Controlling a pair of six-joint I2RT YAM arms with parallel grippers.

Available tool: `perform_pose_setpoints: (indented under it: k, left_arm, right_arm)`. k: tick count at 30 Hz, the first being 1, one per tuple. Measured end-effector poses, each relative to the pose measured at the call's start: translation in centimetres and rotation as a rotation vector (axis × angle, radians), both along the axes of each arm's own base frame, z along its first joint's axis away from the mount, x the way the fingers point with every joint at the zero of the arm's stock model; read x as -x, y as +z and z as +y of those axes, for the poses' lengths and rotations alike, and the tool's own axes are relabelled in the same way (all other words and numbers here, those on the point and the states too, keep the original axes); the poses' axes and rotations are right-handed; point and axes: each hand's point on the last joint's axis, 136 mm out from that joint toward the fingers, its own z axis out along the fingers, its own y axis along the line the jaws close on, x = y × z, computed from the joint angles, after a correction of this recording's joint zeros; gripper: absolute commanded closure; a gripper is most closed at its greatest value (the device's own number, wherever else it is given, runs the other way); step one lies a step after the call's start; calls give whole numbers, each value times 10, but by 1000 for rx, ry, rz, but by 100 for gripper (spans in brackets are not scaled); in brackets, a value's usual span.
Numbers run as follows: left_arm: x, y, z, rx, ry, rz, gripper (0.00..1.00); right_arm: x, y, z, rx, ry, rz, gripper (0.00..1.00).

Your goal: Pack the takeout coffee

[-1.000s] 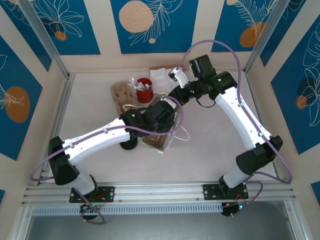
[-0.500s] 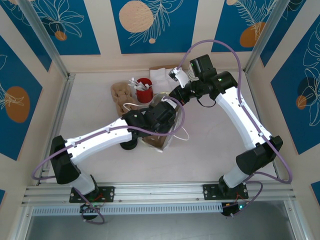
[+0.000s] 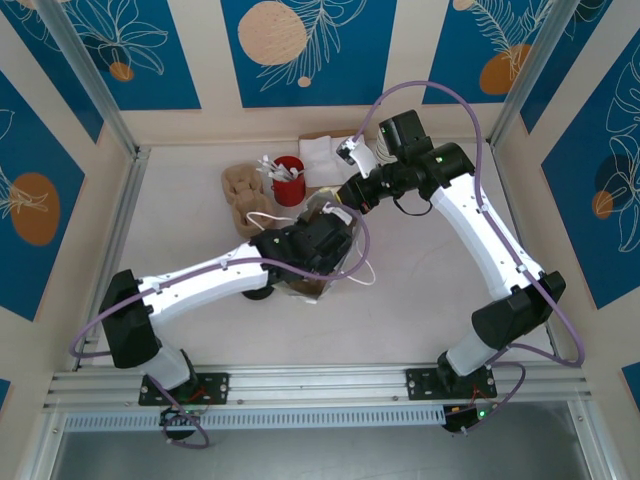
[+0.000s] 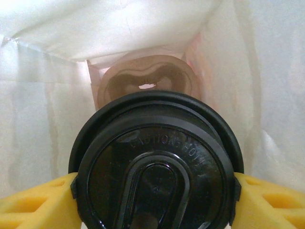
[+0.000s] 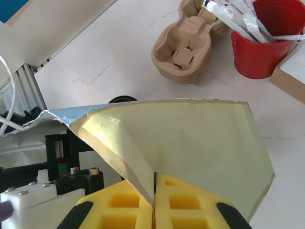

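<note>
Over the last second the left end effector [image 4: 155,205] has sunk deeper into the bag [image 5: 190,138] at frame centre. The takeout coffee [image 4: 155,167], gripped at its lid, nears the pulp carrier [image 4: 145,83] at the bottom. The right end effector [image 5: 155,191], pressed together, pinches the bag's rim. The lid reads "CAUTION HOT".

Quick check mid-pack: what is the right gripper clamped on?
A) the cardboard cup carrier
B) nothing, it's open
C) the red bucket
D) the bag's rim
D: the right wrist view shows the right gripper pinched shut on the bag's rim, with the paper caught between its jaws.
</note>
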Motion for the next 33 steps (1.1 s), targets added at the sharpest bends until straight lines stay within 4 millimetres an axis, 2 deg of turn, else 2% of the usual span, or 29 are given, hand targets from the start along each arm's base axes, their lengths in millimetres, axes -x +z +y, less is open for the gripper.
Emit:
perform_pose_setpoints:
  k: [13, 33]
  left_arm:
    - [0, 15, 2, 54, 4, -40, 28]
    - [-1, 9, 3, 34, -4, -45, 28]
  right_arm:
    - [3, 1, 2, -13, 10, 11, 92]
    - [4, 1, 4, -16, 17, 14, 91]
